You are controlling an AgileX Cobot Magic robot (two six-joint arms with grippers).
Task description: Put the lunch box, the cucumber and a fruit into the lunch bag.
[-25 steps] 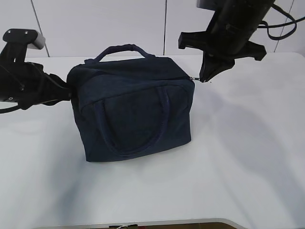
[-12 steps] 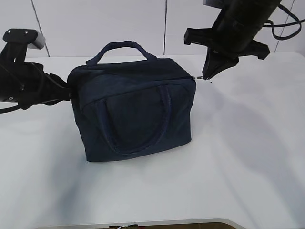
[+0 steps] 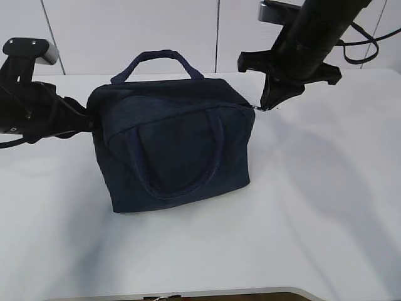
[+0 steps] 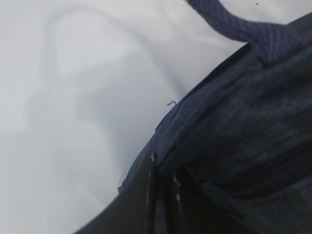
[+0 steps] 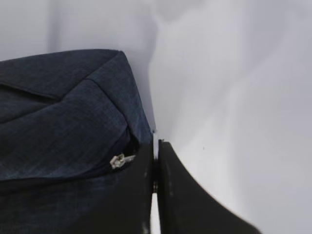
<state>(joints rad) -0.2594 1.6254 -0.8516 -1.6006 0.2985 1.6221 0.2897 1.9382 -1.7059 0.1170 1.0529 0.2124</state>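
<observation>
Sitting on white table — navy lunch bag

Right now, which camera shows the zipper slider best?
The right wrist view: the silver zipper slider sits close and sharp beside the shut right end effector. The exterior view shows only a tiny glint; the left wrist view shows none.

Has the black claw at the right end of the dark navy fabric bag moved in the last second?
Barely: the right gripper wobbled slightly but remains at the lunch bag's right corner.
</observation>
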